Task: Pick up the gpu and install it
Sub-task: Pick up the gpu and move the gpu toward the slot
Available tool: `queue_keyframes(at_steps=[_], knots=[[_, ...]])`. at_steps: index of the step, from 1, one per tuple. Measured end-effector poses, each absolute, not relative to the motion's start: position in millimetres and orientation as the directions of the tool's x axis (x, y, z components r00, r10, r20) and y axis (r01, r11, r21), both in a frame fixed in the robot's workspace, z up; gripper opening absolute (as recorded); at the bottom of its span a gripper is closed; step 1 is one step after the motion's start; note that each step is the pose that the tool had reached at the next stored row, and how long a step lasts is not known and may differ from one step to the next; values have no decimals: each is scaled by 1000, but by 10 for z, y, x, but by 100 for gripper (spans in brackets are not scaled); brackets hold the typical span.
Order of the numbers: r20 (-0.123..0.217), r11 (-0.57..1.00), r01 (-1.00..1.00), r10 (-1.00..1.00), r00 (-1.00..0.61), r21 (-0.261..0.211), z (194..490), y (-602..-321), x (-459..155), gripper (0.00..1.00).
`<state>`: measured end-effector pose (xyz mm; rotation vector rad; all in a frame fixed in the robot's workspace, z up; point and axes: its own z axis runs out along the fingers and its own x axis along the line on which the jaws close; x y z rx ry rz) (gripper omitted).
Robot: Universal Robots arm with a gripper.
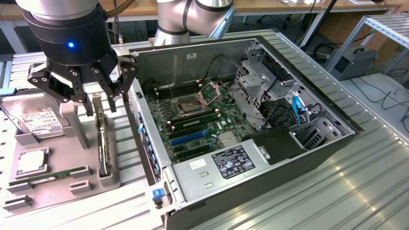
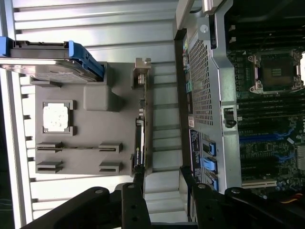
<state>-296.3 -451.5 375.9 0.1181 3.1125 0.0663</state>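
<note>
The gpu (image 1: 101,143) is a thin dark card standing on edge in a slot of the grey fixture (image 1: 61,194), just to the exterior view's left of the open computer case (image 1: 268,177). My gripper (image 1: 101,109) hangs open right above the card's upper end, with nothing held between its black fingers (image 1: 87,108). In the wrist view the gpu (image 2: 138,143) shows edge-on, in line with one of the fingers (image 2: 138,183), and the gripper (image 2: 161,177) sits between the card and the case. The motherboard's blue expansion slots (image 1: 188,138) lie bare inside the case.
On the fixture (image 2: 95,126) sit a silver hard drive (image 1: 35,120), a square processor (image 1: 30,163) and a narrow green memory stick (image 1: 48,176). The case's side wall (image 1: 137,124) rises close beside the card. Cables and a drive cage (image 1: 262,81) crowd the case's far side.
</note>
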Motion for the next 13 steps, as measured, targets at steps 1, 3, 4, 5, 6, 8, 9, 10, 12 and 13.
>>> queue_keyframes(at_steps=[1, 3, 4, 5, 6, 8, 9, 10, 12, 13], knots=[[-24, 996, 75, 76, -997, 43, 3757, -4515, -2963, 42], [-24, 996, 75, 76, -997, 43, 3753, -4515, -2963, 42], [-25, 996, 75, 76, -997, 44, 3751, -4515, -2963, 42], [-24, 996, 75, 76, -997, 43, 3749, -4515, -2963, 42], [-24, 996, 75, 76, -997, 44, 3747, -4515, -2963, 42], [-25, 996, 75, 76, -997, 44, 3742, -4515, -2963, 42], [-25, 996, 75, 76, -997, 44, 3739, -4515, -2963, 42], [-25, 996, 75, 76, -997, 44, 3735, -4515, -2963, 42], [-25, 996, 75, 76, -997, 44, 3730, -4515, -2963, 42], [-24, 996, 75, 76, -997, 44, 3729, -4515, -2963, 42]])
